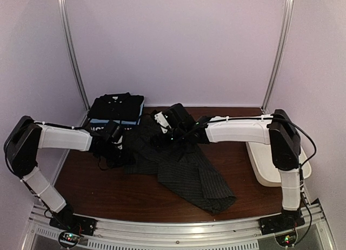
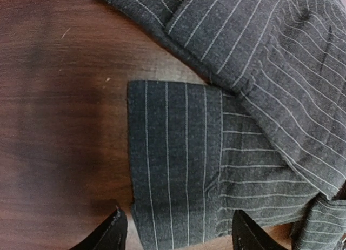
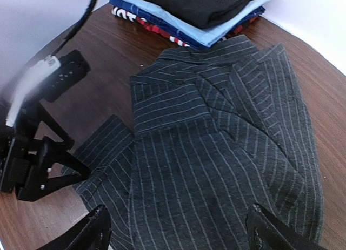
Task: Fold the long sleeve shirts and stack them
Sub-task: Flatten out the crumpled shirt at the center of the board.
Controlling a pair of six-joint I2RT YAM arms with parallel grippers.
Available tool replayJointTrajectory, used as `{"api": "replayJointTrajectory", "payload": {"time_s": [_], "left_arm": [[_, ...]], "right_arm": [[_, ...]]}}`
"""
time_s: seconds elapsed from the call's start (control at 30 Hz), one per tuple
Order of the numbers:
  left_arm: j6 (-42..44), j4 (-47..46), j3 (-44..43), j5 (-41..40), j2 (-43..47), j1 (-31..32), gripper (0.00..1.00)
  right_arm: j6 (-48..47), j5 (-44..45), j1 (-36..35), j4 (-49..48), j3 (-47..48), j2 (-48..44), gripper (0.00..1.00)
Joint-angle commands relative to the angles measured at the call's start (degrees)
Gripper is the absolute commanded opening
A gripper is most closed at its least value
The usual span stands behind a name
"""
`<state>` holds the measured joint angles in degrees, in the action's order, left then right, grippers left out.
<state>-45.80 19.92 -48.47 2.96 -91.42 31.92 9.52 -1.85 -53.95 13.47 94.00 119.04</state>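
- Charcoal pinstripe shirt (image 1: 181,163) lies rumpled mid-table, partly folded, w/ layers lapped over the body and the hem trailing to the near right. Not yet on the stack (image 1: 116,107).
- Cuff (image 2: 173,180) lies flat on the table (image 2: 59,126), its end pointing at the L claw (image 2: 181,236).
- L claw is open, one finger either side of the cuff end, nothing pinched. Prob. lined up to nip the cuff and carry the sleeve in across the body.
- R claw (image 3: 181,234) hangs over the shirt body, jaws spread wide, holding nothing. Prob. there to pin or take the body while L works the sleeve.
- Shirt's far end sits just beside the stack; can't tell if they touch. A finished fold would have a short trip over, I'd judge.
- Stack is in the back-left corner: black shirt on top, light blue under it, a dark blue/red printed layer at the bottom. Edges roughly squared, so it looks ready for another on top.
- Tub (image 1: 267,166), white, sits at the R edge of the table, well apart from the shirt and partly behind the R arm. No cloth shows in the visible part; the rest is hidden.
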Motion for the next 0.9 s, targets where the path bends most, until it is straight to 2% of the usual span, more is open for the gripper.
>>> {"api": "replayJointTrajectory", "payload": {"time_s": [0.0,0.13,0.3,0.57,0.7,0.87], "left_arm": [[-0.7,-3.5,-0.2,-1.8,-2.4,0.6,0.67],[-1.3,-3.5,0.0,-2.1,-3.4,1.2,0.64],[-1.6,-3.5,0.7,-4.7,-3.8,1.9,0.55],[-2.0,-4.0,1.2,-4.8,-4.7,2.4,0.45],[-2.1,-4.2,1.2,-4.6,-5.4,2.4,0.35],[-2.2,-4.1,1.0,-4.5,-6.3,2.4,0.15]], "right_arm": [[-2.3,2.8,-1.7,3.7,4.5,3.7,0.87],[-3.3,2.8,-2.8,5.5,8.7,7.6,0.86],[-5.5,5.2,-5.2,8.8,13.9,13.3,0.85],[-5.9,10.5,-6.0,10.6,15.6,18.0,0.82],[-4.6,12.7,-5.9,10.5,15.3,17.9,0.74],[-1.6,12.6,-5.2,9.2,14.7,16.4,0.54]]}}
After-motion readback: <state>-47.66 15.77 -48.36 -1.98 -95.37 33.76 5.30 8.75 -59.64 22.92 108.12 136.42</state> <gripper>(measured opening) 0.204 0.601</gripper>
